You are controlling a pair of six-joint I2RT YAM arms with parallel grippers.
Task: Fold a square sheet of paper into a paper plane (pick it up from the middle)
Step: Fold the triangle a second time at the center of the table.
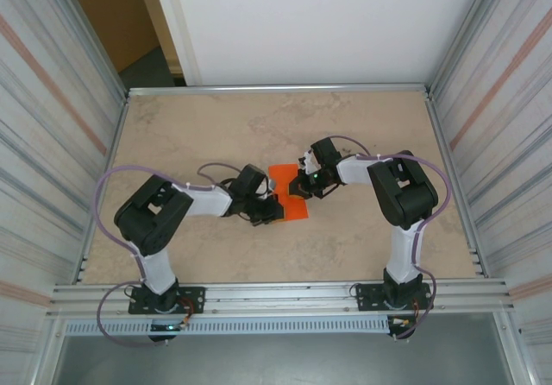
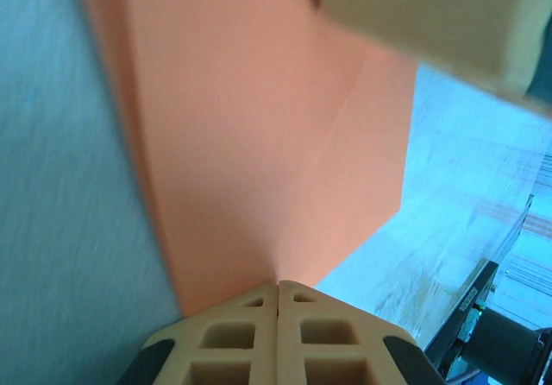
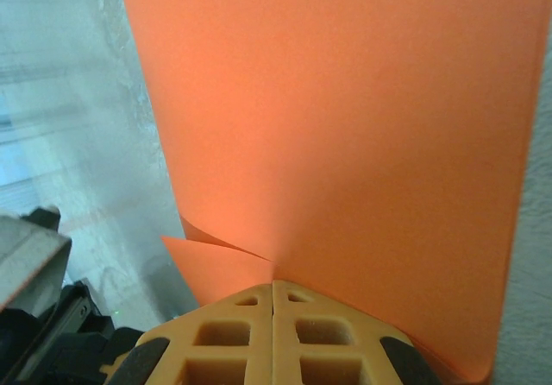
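At the near rail (image 1: 285,294) the two arm bases sat at 7 and 5 o'clock, both arms reaching in toward the middle.

From my left wrist camera, the left hand (image 2: 278,292) was clenched, its pads pressed together on the edge of the sheet (image 2: 250,143). One crease ran up the orange from the fingertips. My right wrist camera showed the right hand (image 3: 273,288) likewise clenched on the sheet (image 3: 345,126), with a small second layer peeking out at 9 o'clock of the tips.

From above, the sheet (image 1: 283,180) lay mid-counter between the hands, the left hand (image 1: 269,211) at its 7 o'clock and the right hand (image 1: 304,184) at its 2 o'clock. I could not tell whether it was lifted or flat.

I judged the job early: at most one fold was in, with no nose, no wings, no dart shape. Nearly all the folding remained.

The counter (image 1: 216,126) was beige, stone-patterned and bare elsewhere. Ribbed panels (image 1: 43,100) walled it at 9 and 3 o'clock, a white board (image 1: 328,22) stood at 12, and a brown panel (image 1: 103,14) showed at 11.
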